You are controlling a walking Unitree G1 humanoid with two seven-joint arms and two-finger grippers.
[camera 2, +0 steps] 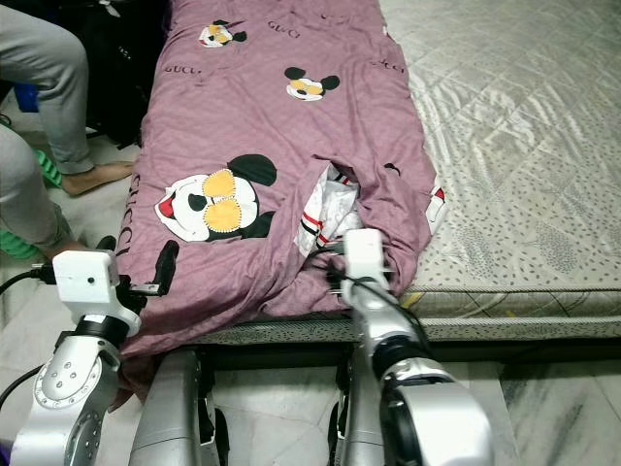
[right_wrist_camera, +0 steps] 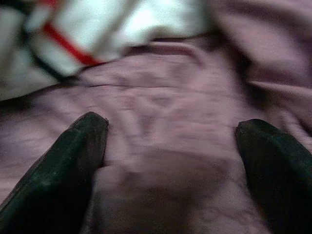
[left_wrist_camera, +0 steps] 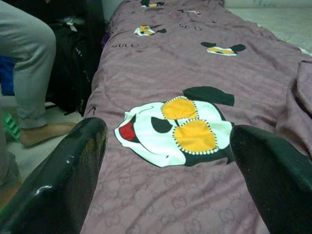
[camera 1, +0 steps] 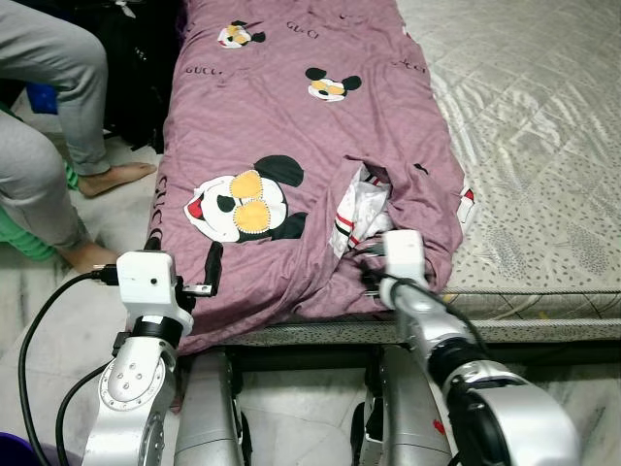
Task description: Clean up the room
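- Purple blanket [camera 1: 291,126] lies along the bed [camera 1: 543,146], flat at its far end, bunched at the near corner.
- Right gripper [right_wrist_camera: 170,146]: fingers wide, pressed into that rumpled fold; nothing held.
- Left gripper [left_wrist_camera: 165,146]: fingers wide, empty.
- Judgement: straightening largely outstanding.

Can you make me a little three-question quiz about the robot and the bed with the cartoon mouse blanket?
1. True or false: the left gripper is clamping the purple blanket.
2. What white cloth with red and black stripes peeks out of the blanket's fold? A) the blanket's underside B) a pillow C) a towel rack
3. Where is the person's bare foot: on the bed or on the floor beside it?

Key: 1 false, its fingers are open. 2 A. 3 on the floor, beside the bed's left edge.
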